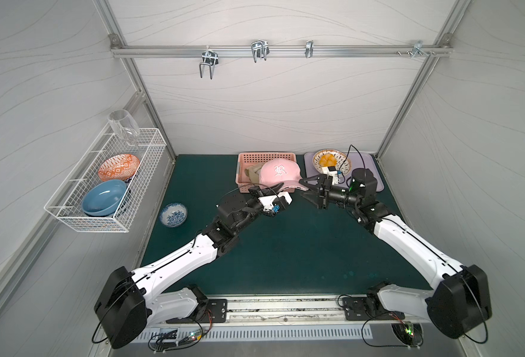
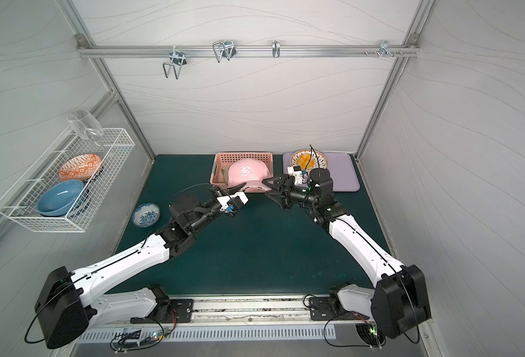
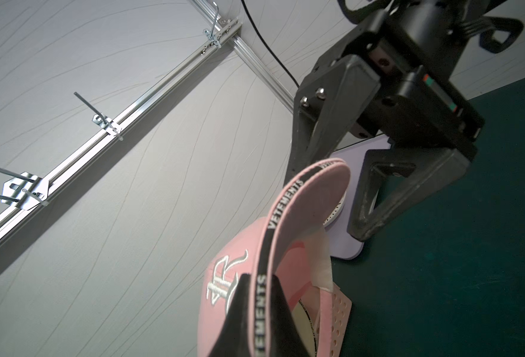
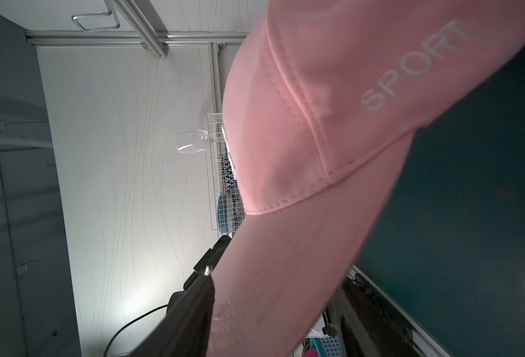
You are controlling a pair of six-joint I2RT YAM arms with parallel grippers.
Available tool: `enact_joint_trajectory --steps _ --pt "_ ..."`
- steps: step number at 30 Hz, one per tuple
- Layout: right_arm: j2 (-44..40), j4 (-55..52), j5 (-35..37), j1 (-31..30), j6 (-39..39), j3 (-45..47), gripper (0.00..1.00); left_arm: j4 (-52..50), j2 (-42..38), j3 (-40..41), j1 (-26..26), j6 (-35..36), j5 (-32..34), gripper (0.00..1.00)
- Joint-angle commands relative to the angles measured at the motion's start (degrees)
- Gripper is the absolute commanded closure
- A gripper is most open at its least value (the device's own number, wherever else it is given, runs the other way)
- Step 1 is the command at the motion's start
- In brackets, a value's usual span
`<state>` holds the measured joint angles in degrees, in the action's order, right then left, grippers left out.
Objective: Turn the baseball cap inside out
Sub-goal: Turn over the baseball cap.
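The pink baseball cap (image 1: pixel 278 173) (image 2: pixel 247 173), with a white "R" on its front, rests crown up on the pink basket at the back of the mat. My left gripper (image 1: pixel 274 187) (image 2: pixel 239 186) (image 3: pixel 259 278) is shut on the black-banded edge of the brim (image 3: pixel 313 197). My right gripper (image 1: pixel 300 186) (image 2: pixel 265 187) (image 4: pixel 273 284) comes in from the right, and its jaws stand open on either side of the brim's other end. In the right wrist view the cap (image 4: pixel 317 123) fills most of the picture, with the brim running between the two fingers. The cap's inside is mostly hidden.
The pink basket (image 1: pixel 249 157) holds a beige item under the cap. A purple tray (image 1: pixel 375 173) with a bowl of orange fruit (image 1: pixel 330 160) lies behind the right arm. A small blue-patterned bowl (image 1: pixel 174 214) sits on the mat's left. A wire rack (image 1: pixel 100 185) holds bowls and a glass.
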<state>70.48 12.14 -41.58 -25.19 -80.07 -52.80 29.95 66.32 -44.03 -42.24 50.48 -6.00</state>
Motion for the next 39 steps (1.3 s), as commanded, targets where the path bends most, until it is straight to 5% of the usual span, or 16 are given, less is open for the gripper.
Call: enact_joint_trajectory --steps 1,12,14,18,25,30,35,39 --pt "0.21 2.87 1.47 -0.78 0.37 0.23 0.43 5.00 -1.66 0.22 -0.59 1.23 -2.09 1.00" --pt "-0.77 0.25 4.26 -1.18 2.84 1.10 0.83 1.88 -4.23 1.59 -1.22 1.82 -6.19 0.97" --pt "-1.12 -0.16 4.61 -1.05 3.27 1.19 0.90 -0.91 -6.35 1.81 -1.25 1.73 -8.42 0.86" --pt "-1.85 -1.15 4.66 -0.64 4.27 1.16 1.00 -10.02 -11.32 1.80 -1.20 0.57 -13.64 0.34" --pt "-2.31 -4.57 3.07 1.08 9.14 0.24 1.00 -19.00 -23.29 2.31 -1.19 -10.45 -16.27 0.17" --pt "0.77 -8.07 -1.93 0.90 16.75 -3.05 1.00 -14.53 -26.99 1.74 -1.18 -24.34 -1.31 0.07" --pt "4.98 -5.04 -5.85 -3.37 22.97 -6.29 1.00 -24.13 -24.63 -8.34 -1.17 -37.99 26.37 0.08" --pt "10.20 -5.08 -9.27 -9.83 28.26 -11.71 1.00 -29.45 -24.80 -11.85 -1.17 -43.75 36.77 0.08"
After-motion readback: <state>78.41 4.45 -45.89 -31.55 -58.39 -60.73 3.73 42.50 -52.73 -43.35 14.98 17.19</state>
